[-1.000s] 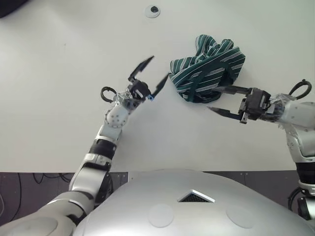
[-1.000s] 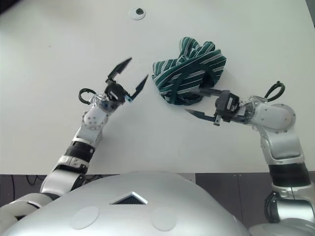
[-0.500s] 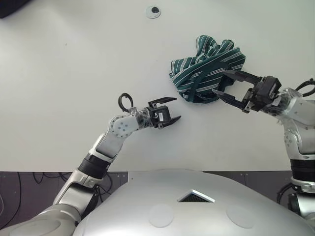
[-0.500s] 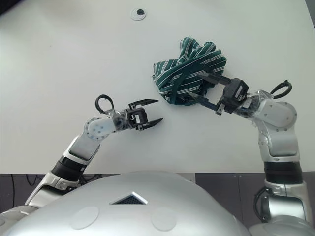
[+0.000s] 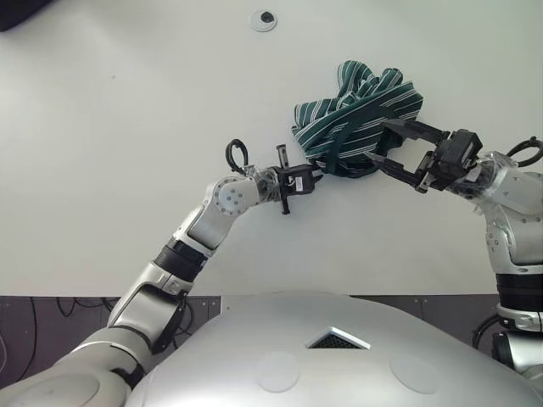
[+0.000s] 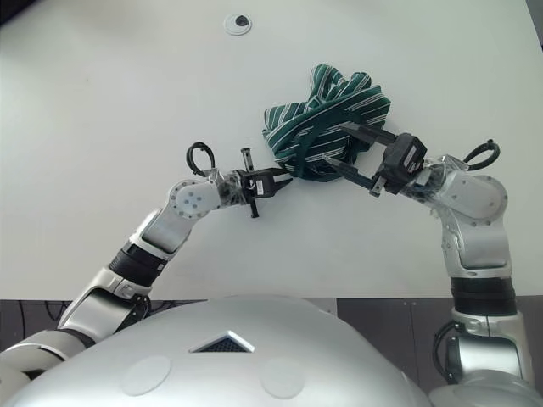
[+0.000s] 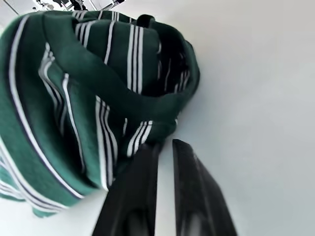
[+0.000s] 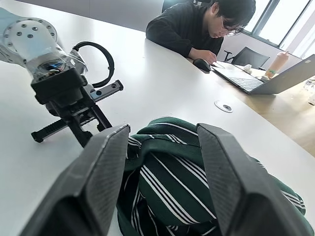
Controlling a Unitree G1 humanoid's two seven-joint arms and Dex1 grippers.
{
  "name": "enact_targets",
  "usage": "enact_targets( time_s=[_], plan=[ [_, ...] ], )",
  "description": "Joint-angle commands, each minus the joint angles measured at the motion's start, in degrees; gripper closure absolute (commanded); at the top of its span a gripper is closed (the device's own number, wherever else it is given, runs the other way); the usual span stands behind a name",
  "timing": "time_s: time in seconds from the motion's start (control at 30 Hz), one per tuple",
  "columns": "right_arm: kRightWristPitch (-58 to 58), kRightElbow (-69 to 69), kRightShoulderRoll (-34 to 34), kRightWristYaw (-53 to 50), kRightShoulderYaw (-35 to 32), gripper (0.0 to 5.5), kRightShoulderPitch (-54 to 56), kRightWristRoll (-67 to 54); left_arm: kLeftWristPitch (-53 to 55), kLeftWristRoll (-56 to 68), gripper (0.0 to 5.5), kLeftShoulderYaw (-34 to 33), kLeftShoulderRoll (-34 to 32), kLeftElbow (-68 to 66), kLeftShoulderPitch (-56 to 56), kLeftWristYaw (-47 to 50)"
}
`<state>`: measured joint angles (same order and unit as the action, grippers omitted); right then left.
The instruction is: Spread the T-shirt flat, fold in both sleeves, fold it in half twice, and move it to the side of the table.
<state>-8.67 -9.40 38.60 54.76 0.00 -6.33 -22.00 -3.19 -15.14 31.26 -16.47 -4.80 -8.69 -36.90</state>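
The green T-shirt (image 5: pixel 356 119) with white stripes lies crumpled in a heap on the white table (image 5: pixel 127 127), right of centre. My left gripper (image 5: pixel 314 175) is at the heap's near-left edge. In the left wrist view its fingers (image 7: pixel 147 187) stand almost together, the tips just at the lower edge of the T-shirt (image 7: pixel 88 98). My right gripper (image 5: pixel 379 141) is open at the heap's near-right side. Its two fingers (image 8: pixel 98 172) straddle a raised fold of the T-shirt (image 8: pixel 167 187) without closing on it.
A small round cable grommet (image 5: pixel 264 19) sits in the table at the back, and a dark object (image 5: pixel 17 10) is at the far left corner. The table's front edge (image 5: pixel 85 295) runs just below both arms. Bare tabletop stretches left of the shirt.
My left gripper swung down and right to the shirt's edge, and its fingers went from wide open to nearly together. The right gripper barely moved.
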Motion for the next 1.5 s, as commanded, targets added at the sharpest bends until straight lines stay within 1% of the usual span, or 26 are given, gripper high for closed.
enact_targets(
  time_s=[0.03,0.2,0.37,0.53,0.7,0.83,0.93,1.1,1.23,1.4,1.5],
  plan=[
    [-0.27,0.38,-1.09,-0.05,-0.30,2.99,0.73,0.41,0.13,-1.78,5.47,0.90,0.32,-3.58,-0.52,0.93],
    [-0.36,0.70,-1.23,-0.20,-0.20,2.99,0.81,0.59,-0.69,-1.82,5.47,1.11,0.75,-5.08,-0.81,1.38],
    [-0.60,1.25,-1.45,-0.32,-0.13,2.99,0.98,0.73,-1.60,-1.00,5.47,0.57,-0.16,-4.17,0.17,0.96],
    [-0.74,1.40,-1.42,-0.45,-0.44,2.99,0.84,0.63,-2.44,3.57,5.47,-2.46,-3.23,5.63,4.18,-1.03],
    [-0.99,2.23,-1.46,-0.68,-1.06,2.99,1.02,0.22,0.18,8.64,5.47,-7.48,-8.10,17.34,9.32,-2.95],
    [-1.01,2.73,-1.78,-0.52,-1.25,2.99,1.49,0.24,1.68,11.41,5.47,-9.49,-10.57,22.11,12.56,-4.00],
    [-1.08,3.24,-1.92,-0.18,-1.84,2.99,1.99,0.31,-0.22,12.08,5.47,-10.95,-11.17,22.90,13.25,-3.41],
    [-2.09,4.75,-2.17,-1.33,-2.76,2.99,3.29,1.93,-3.39,7.71,4.78,-9.01,-10.39,16.92,11.98,-1.51],
    [-3.21,7.86,0.05,-1.32,-6.84,2.99,3.76,1.72,-8.41,3.33,4.10,-6.84,-9.21,11.07,10.85,1.22],
    [-3.26,8.02,-0.06,-0.58,-8.80,2.99,4.02,1.56,-13.96,-1.40,3.39,-3.51,-6.24,4.05,7.74,4.44],
    [-3.46,7.98,-0.63,-0.31,-8.69,2.99,3.86,2.01,-18.00,-5.35,3.39,-0.63,-3.59,-0.50,4.95,7.14]
  ],
)
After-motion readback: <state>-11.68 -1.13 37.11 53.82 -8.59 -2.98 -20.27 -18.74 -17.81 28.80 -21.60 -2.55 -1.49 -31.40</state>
